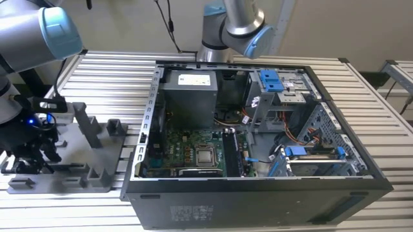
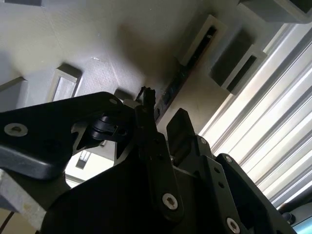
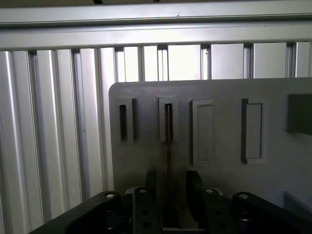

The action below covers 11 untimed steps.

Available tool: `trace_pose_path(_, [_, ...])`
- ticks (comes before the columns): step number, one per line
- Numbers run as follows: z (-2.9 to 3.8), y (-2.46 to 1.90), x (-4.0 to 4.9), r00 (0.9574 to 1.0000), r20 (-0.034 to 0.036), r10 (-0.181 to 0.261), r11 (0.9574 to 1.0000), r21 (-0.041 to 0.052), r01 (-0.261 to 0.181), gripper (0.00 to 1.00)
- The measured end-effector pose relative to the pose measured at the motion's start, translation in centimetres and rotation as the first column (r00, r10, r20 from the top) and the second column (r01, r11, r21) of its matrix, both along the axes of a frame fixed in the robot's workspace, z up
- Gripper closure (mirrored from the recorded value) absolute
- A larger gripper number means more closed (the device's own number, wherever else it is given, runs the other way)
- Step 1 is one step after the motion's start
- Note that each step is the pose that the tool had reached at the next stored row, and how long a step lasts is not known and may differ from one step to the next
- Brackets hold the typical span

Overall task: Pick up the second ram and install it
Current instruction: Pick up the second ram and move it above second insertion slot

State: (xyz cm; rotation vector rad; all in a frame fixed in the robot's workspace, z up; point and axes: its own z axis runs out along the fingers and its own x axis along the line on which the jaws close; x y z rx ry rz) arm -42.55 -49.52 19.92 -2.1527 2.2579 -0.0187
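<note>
Right now the grey tray (image 3: 219, 92) lies on the slatted table (image 3: 48, 122), with the open computer case (image 1: 258, 203) just beside it on the exterior view's right. Upright posts (image 1: 87, 123) rise from the tray close to my arm. I have the gripper (image 3: 170, 176) low over the tray, fingers (image 3: 194, 187) apart, one either side of the second ram (image 3: 168, 129), which stands on edge in a tray slot. Whether either finger touches it, I cannot tell. The gripper's body covers the ram's near end in both wrist views.

Robotics lab: slatted aluminium bench (image 1: 110, 72), open computer case (image 1: 258, 205), fixture tray (image 1: 67, 186), robot arm (image 1: 232, 21).
</note>
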Motion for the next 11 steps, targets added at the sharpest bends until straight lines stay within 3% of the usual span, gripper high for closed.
trace_pose_path(4, [0.0,0.01,0.0,1.0,0.0,0.0,1.0,0.0,0.0,0.61])
trace_pose_path(6, [0.0,0.02,0.0,1.0,0.0,0.0,1.0,0.0,0.0,0.64])
trace_pose_path(7, [0.0,0.02,0.0,1.0,0.0,0.0,1.0,0.0,0.0,0.71])
trace_pose_path(11, [0.0,0.04,0.0,1.0,0.0,0.0,1.0,0.0,0.0,0.73])
